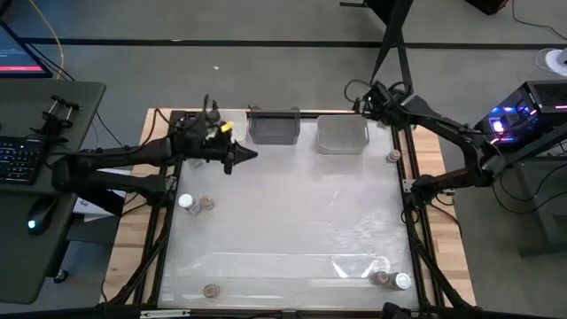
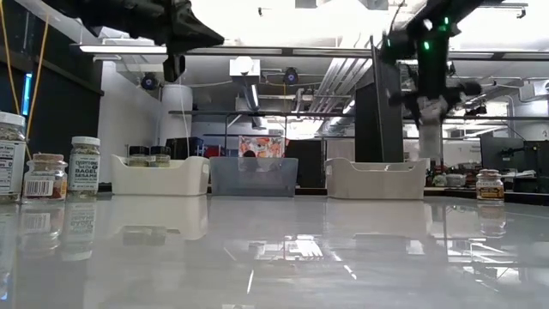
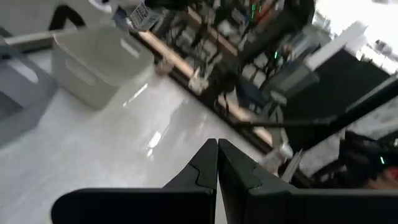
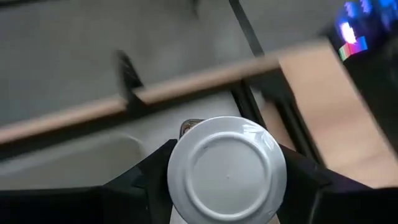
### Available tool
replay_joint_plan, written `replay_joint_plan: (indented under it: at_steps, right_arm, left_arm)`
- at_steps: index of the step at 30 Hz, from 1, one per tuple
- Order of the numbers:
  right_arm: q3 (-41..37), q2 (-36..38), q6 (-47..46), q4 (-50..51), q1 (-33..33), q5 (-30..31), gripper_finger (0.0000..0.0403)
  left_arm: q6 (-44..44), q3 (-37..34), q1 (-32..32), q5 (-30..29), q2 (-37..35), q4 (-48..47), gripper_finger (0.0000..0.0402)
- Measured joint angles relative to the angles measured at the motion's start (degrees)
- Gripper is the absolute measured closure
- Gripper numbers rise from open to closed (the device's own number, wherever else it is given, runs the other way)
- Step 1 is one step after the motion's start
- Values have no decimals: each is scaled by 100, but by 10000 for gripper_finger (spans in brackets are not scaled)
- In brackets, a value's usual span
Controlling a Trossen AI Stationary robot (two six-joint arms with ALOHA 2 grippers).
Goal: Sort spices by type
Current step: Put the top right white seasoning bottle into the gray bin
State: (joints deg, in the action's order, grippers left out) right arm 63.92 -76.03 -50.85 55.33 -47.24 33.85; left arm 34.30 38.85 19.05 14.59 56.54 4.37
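My right gripper (image 4: 227, 186) hangs over the table's far right corner (image 1: 365, 102), shut on a white-capped spice jar (image 4: 227, 168), just beyond the pale bin (image 1: 343, 135). My left gripper (image 1: 251, 156) is shut and empty, raised above the far left of the table, and points toward the right (image 3: 217, 149). Loose spice jars stand on their bases: a white-capped one (image 1: 186, 202) and a brown-capped one (image 1: 206, 204) at the left, one (image 1: 211, 290) at the near edge, a pair (image 1: 392, 279) at the near right, one (image 1: 392, 157) at the right edge. My right gripper pinches the jar between its two fingers (image 4: 146, 177), one on either side of the body just under the white cap (image 4: 186, 134). The fingers slant downward. The cap's flat top faces back toward the wrist. The jar is lifted clear of the table (image 2: 429, 129).
Three bins stand in a row along the far edge: white (image 2: 160, 174) with two dark-capped jars inside, grey (image 2: 253, 176) and pale (image 2: 376, 178). Larger labelled jars (image 2: 83, 163) stand at the left in the low view. The table's middle (image 1: 292, 213) is bare.
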Motion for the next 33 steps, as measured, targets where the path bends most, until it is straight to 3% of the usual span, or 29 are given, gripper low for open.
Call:
replay_joint_plan:
  at_steps: [3,6,10,14,23,33]
  right_arm:
    - [417,0,657,-201,165,-107,204]
    - [542,-53,1150,-614,295,-722,204]
    - [527,-449,1189,-290,353,-1454,204]
    - [523,-868,1262,-516,427,-1424,204]
    - [523,-1864,1252,-692,375,-1474,204]
    - [523,-2041,1350,-1038,374,-1500,187]
  left_arm:
    - [101,3,112,-3,-147,3,401]
    - [107,3,131,-2,-214,2,401]
    - [203,3,120,-82,-216,-10,402]
    - [258,3,98,-382,-215,-10,402]
    - [300,3,72,-437,-212,-14,401]
    - [419,3,72,-435,-212,-19,401]
